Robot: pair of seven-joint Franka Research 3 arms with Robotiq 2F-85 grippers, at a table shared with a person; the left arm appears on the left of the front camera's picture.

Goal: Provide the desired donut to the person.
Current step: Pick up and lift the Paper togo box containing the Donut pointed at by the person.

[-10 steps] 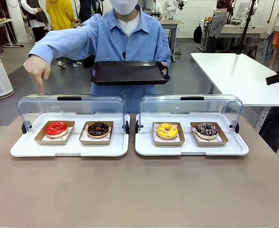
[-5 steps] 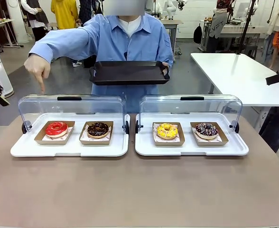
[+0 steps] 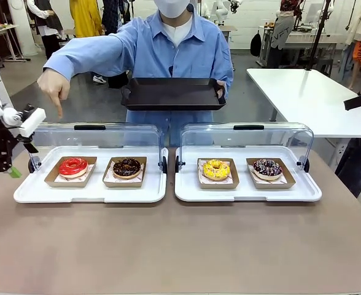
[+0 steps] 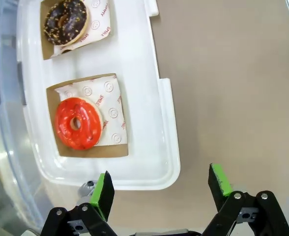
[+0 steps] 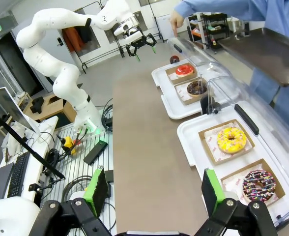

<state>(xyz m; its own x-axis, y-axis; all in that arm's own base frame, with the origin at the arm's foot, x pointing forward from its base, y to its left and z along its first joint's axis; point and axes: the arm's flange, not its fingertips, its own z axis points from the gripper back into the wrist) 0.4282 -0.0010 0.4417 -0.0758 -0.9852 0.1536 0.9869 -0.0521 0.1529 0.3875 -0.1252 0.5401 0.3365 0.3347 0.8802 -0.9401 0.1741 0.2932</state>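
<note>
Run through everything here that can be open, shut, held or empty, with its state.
Left gripper: jaws open, empty.
Right gripper: jaws open, empty.
Left case lid: open.
Right case lid: open.
Black tray: empty, held up.
Person's hand: index finger pointing down.

The right hand (image 5: 154,192) hangs with its green pads spread wide and nothing between them, the brown counter (image 5: 144,128) stretching ahead. Just ahead to its right a white tray (image 5: 189,142) carries a yellow donut (image 5: 231,139) and a sprinkled chocolate donut (image 5: 259,185). Far ahead, the person's pointing hand (image 5: 176,19) hovers over the red donut (image 5: 184,69), with the left hand (image 5: 140,45) spread open nearby
</note>
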